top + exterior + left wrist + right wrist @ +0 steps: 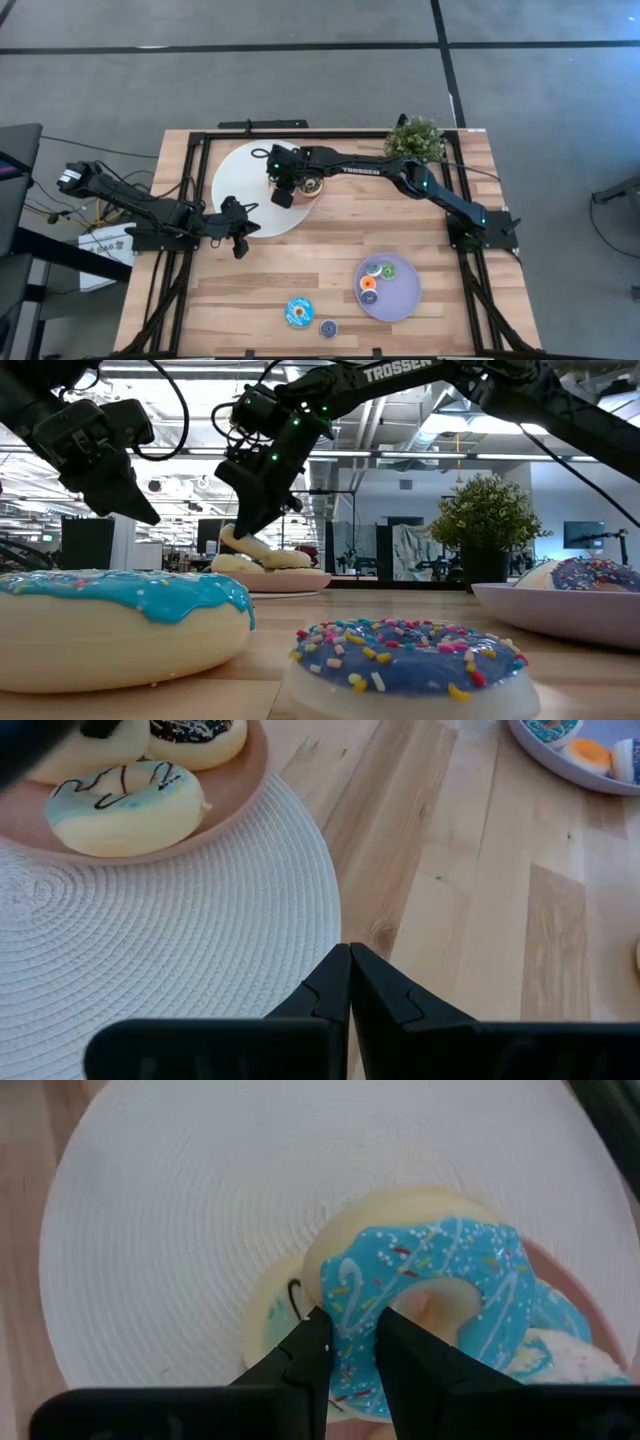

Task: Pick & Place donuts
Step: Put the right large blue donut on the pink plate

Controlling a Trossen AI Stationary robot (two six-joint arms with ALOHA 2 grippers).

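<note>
Blue-iced donut (440, 1295) with sprinkles sits pinched between the right gripper (352, 1342) fingers (300, 1355), one finger inside the ring's rim side, one outside; fingers clamp its iced edge. It hangs tilted over the pink plate (575, 1295), just above a cream donut with dark squiggle (125, 805) lying beneath the fingers. A dark-iced donut (195, 732) lies touching that one on the same plate. The plate rests on the white woven mat (240, 190).

In the high view the right gripper (285, 185) is over the plate at the mat's right edge, arm stretched in from the right side.

Left gripper (350, 982) hovers at the mat's near edge, fingers pressed together, holding nothing; the pink plate is ahead of its fingertips, well apart.

Farther off: lavender plate (405, 300) carrying small donuts, orange one (368, 284) and green one (388, 270) among them. On bare table (250, 280) near the front edge lie a large teal-iced donut (299, 312) and a smaller purple-blue sprinkled donut (328, 328), just beside each other, not touching. Potted plant (415, 138) stands at the back right.
</note>
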